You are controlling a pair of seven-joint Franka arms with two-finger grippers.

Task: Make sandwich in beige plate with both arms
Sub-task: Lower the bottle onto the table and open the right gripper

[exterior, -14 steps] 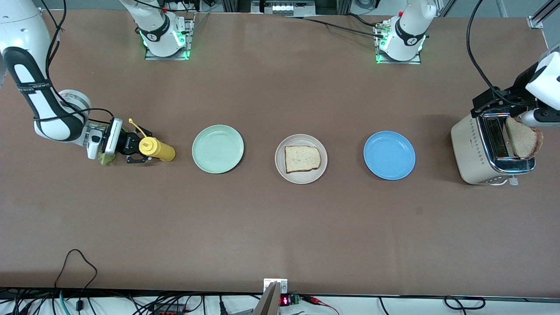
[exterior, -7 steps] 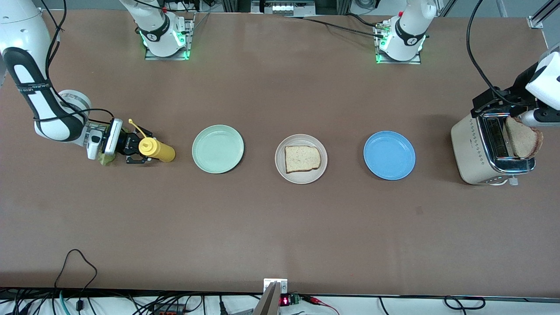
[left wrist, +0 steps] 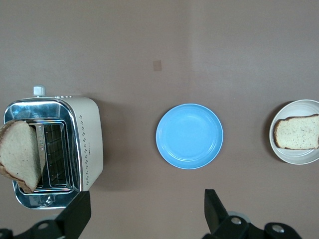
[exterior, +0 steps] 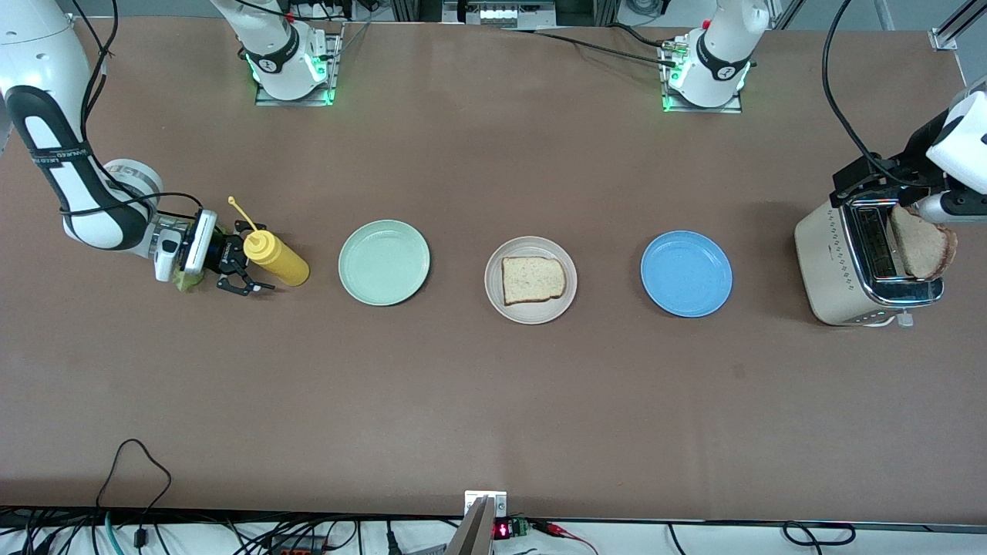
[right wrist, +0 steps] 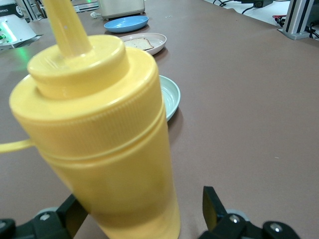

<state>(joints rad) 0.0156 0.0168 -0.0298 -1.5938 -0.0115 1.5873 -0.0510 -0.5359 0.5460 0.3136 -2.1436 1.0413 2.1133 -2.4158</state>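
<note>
Beige plate [exterior: 530, 280] mid-worktop between mint plate [exterior: 384, 262] and blue plate [exterior: 686, 274], one bread slice [exterior: 533, 280] on it. Second slice [exterior: 921, 242] stands in toaster [exterior: 864, 266]; my left hand [left wrist: 144, 219] open above it. My right hand [exterior: 235, 268] open around yellow bottle [exterior: 276, 259], not gripping

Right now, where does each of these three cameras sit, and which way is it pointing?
Front view: high across the table, facing both arms' bases; plates in a row, both arms show.
Left wrist view: looks straight down on the toaster, blue plate and beige plate; open left end effector at the edge.
Right wrist view: low, close on the yellow squeeze bottle; open right end effector.
All three share the beige plate's bread slice.
</note>
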